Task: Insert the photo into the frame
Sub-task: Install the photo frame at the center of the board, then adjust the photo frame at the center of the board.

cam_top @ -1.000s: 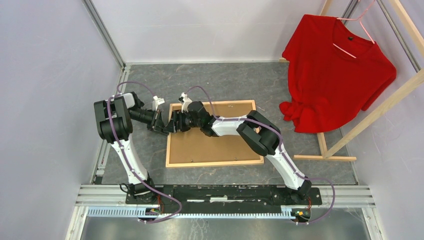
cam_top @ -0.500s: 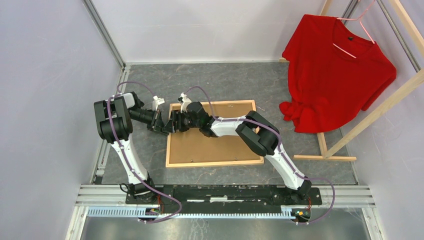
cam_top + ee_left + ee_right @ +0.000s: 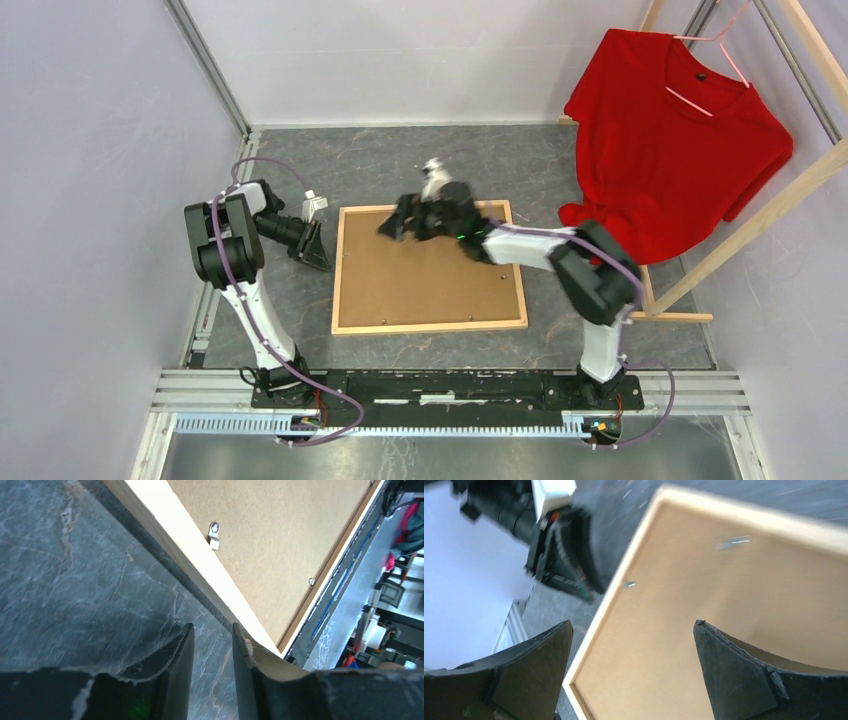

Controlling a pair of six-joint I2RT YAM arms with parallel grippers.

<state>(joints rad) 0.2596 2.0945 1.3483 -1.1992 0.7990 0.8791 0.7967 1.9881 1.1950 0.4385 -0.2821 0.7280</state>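
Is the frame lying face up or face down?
Face down: the frame shows its brown fibreboard back, with a metal clip, upward.

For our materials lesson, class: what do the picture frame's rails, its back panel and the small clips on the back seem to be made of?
Frame rails: pale, unpainted wood by the look, with a matt, light, even colour.
Back panel: probably brown fibreboard or hardboard, as it is flat and finely speckled with no grain lines.
Clip: bright silvery metal, perhaps steel, going by its shine.

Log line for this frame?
frame: flat, back up | photo: unseen | left gripper: slightly open, empty, beside frame edge | right gripper: wide open, above frame
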